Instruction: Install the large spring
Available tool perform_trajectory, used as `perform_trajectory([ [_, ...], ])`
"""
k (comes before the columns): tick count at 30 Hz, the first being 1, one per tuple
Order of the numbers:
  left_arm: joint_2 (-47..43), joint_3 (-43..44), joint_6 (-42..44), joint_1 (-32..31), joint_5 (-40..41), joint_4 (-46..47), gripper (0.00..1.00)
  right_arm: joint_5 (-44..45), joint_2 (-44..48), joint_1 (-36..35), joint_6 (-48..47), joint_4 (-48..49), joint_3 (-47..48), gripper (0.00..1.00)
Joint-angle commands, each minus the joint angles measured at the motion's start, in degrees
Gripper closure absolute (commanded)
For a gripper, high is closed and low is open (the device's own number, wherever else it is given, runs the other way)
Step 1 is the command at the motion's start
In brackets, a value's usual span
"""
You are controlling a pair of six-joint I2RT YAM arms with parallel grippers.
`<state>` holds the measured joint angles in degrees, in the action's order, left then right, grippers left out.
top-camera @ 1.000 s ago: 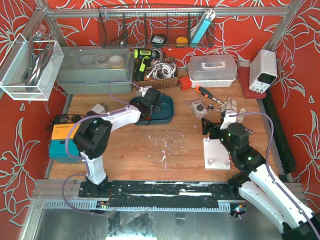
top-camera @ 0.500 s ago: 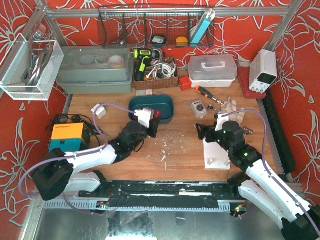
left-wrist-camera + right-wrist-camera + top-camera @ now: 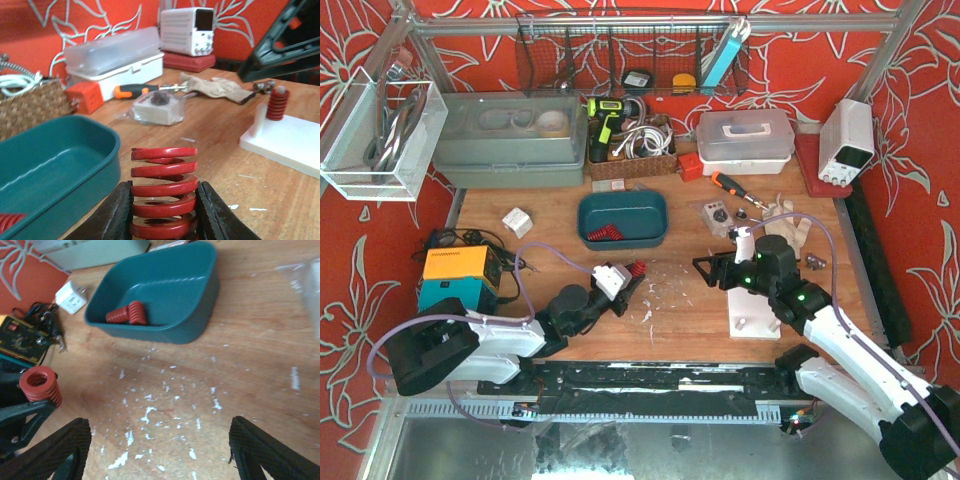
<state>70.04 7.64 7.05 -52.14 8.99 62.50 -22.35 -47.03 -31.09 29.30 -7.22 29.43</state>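
Note:
My left gripper [image 3: 632,275] is shut on a large red spring [image 3: 163,192], which stands upright between its jaws; the spring also shows in the top view [image 3: 634,269] and in the right wrist view [image 3: 40,385]. The white base block [image 3: 752,312] lies to the right, and in the left wrist view [image 3: 295,142] it carries a small red spring [image 3: 276,104] on one peg. My right gripper [image 3: 707,268] is open and empty above the bare wood left of the block, its fingers [image 3: 55,445] wide apart.
A teal tray [image 3: 622,238] behind the left gripper holds more red springs [image 3: 126,314]. A screwdriver [image 3: 733,187], a bagged part [image 3: 717,215], gloves [image 3: 785,212] and a white box [image 3: 745,137] lie at the back right. An orange device [image 3: 455,266] sits left.
My left arm has drawn back from the teal tray toward the near side, carrying the spring. My right gripper has swung left off the white block toward the table's middle.

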Motion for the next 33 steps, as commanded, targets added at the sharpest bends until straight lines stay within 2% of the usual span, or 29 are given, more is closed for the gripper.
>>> perform_trajectory([
  [1,0.3,-0.5,6.4,-0.7,-7.1,9.0,1.00,-7.1,-1.4,-2.5,1.8,4.1,3.0,0.30],
  [9,-0.8,-1.5,9.4,-1.4,-10.8,9.0,1.00,-7.1,-5.9,-12.5,2.4,6.7,7.0,0.33],
  [25,-2.9,-2.8,10.2,-1.7,-12.5,9.3,1.00,-8.2,-14.8,-16.8,2.0,7.8,9.7,0.35],
  [33,-3.5,-3.1,10.5,-1.7,-12.8,9.3,1.00,-8.7,-20.1,-19.9,1.9,8.6,11.7,0.41],
])
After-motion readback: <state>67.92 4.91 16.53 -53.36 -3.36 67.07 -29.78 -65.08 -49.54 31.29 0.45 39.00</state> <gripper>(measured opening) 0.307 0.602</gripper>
